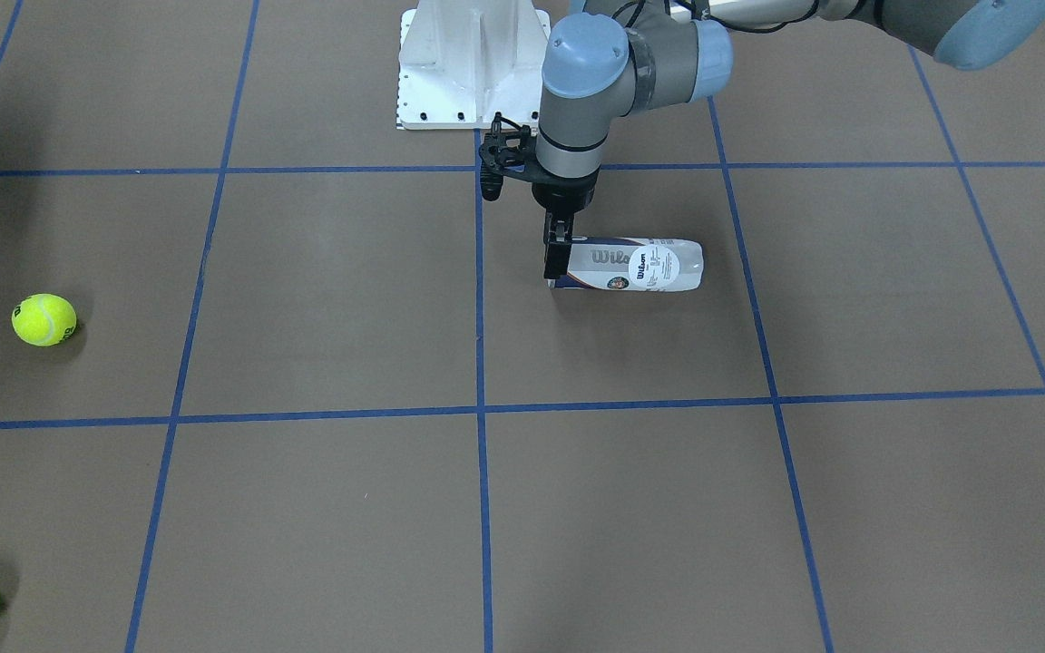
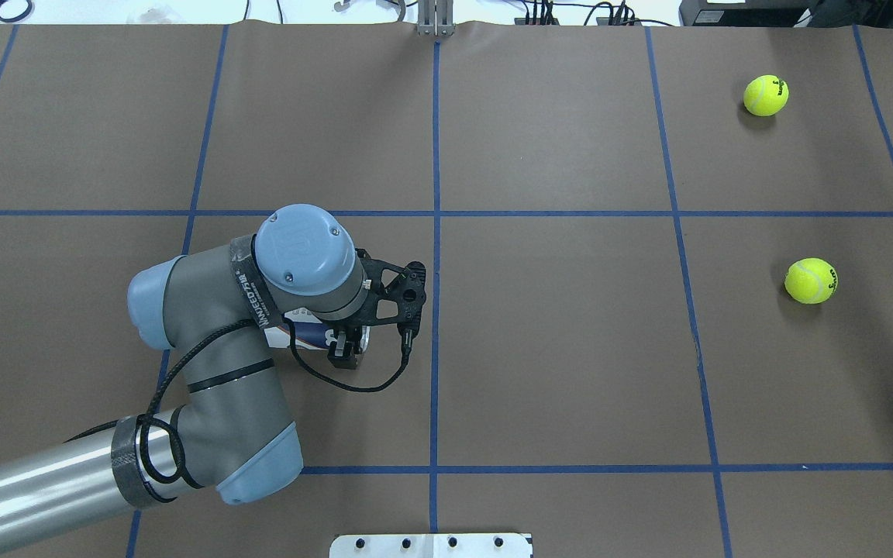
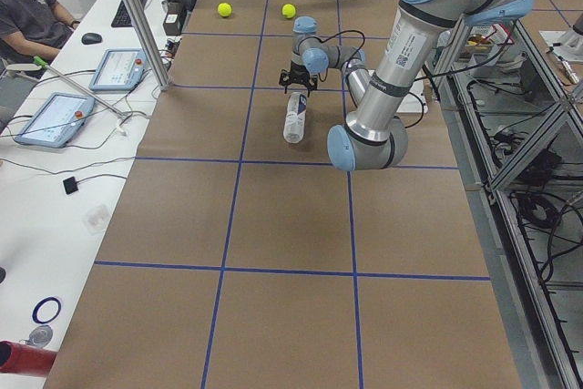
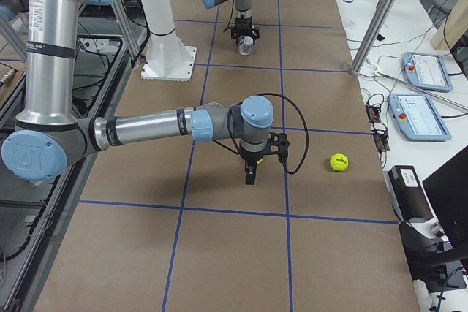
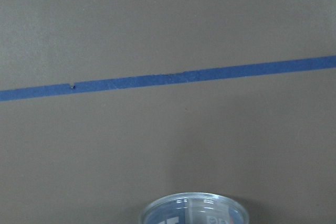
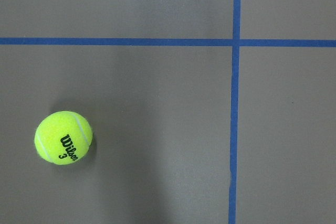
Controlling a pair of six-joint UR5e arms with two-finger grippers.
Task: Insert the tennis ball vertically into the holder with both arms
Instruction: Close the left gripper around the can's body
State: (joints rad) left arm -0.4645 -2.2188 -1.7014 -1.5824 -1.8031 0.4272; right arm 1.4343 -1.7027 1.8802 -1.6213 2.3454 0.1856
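Note:
The holder, a clear Wilson can with a navy and white label, lies on its side on the brown table. My left gripper points straight down at the can's open end. Its fingers are wide open just above the can there. From overhead my wrist hides most of the can. The can's rim shows at the bottom of the left wrist view. My right gripper hangs high above a tennis ball; I cannot tell whether it is open or shut.
Two tennis balls lie apart on the table's right side, far from the can. The white pedestal base stands at the robot's edge. Blue tape lines grid the table. Tablets and an operator are beside it.

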